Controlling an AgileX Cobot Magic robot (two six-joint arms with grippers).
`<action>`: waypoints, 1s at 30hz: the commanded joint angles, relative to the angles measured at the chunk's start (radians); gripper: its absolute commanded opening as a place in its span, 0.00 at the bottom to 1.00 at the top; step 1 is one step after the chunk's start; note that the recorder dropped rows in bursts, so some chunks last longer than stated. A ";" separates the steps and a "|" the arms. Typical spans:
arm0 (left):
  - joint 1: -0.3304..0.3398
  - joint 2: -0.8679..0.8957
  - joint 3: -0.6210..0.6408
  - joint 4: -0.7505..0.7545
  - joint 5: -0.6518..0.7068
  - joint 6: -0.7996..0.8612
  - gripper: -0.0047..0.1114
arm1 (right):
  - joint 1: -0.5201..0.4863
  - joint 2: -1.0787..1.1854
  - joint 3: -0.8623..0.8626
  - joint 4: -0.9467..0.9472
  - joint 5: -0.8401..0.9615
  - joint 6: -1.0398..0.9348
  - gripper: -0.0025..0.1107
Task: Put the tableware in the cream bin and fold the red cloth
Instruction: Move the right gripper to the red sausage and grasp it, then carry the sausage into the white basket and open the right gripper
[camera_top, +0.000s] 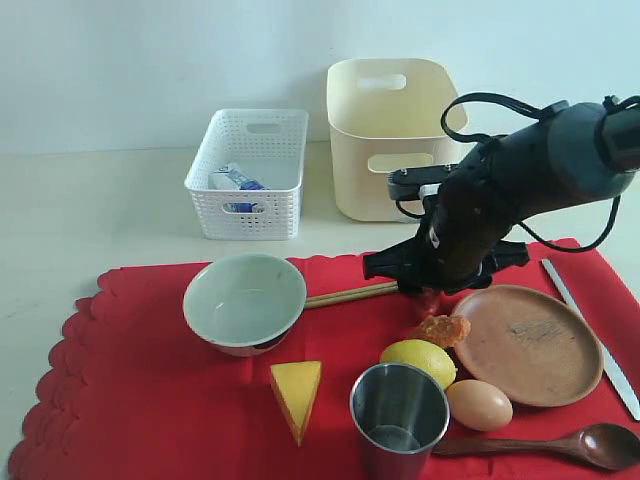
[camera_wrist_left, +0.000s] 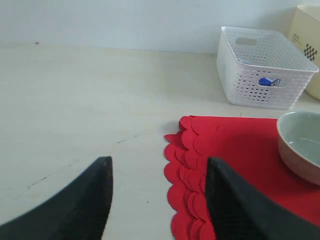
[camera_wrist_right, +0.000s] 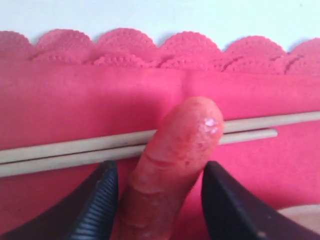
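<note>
On the red cloth (camera_top: 150, 400) lie the pale bowl (camera_top: 244, 300), chopsticks (camera_top: 350, 294), brown plate (camera_top: 527, 343), steel cup (camera_top: 399, 415), knife (camera_top: 590, 330) and dark spoon (camera_top: 560, 444). The cream bin (camera_top: 385, 140) stands behind. My right gripper (camera_top: 428, 292) (camera_wrist_right: 157, 200) is low over the cloth, open, its fingers astride a reddish sausage (camera_wrist_right: 172, 165) whose tip lies over the chopsticks (camera_wrist_right: 75, 150). My left gripper (camera_wrist_left: 159, 200) is open and empty above the bare table by the cloth's scalloped edge (camera_wrist_left: 185, 170); it is out of the exterior view.
A white perforated basket (camera_top: 248, 170) holding a carton (camera_top: 238, 183) stands left of the cream bin. A lemon (camera_top: 418, 360), an egg (camera_top: 479, 404) and a cheese wedge (camera_top: 297, 395) lie among the tableware. The right arm (camera_top: 540, 170) hangs over the plate's far side.
</note>
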 joint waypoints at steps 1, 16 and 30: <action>0.002 -0.005 0.003 -0.001 -0.010 -0.003 0.51 | -0.005 0.006 -0.005 -0.028 -0.021 0.009 0.26; 0.002 -0.005 0.003 -0.001 -0.010 -0.003 0.51 | -0.003 -0.176 -0.005 0.002 -0.056 -0.085 0.02; 0.002 -0.005 0.003 -0.001 -0.010 -0.003 0.51 | -0.003 -0.281 -0.074 0.650 -0.195 -0.901 0.02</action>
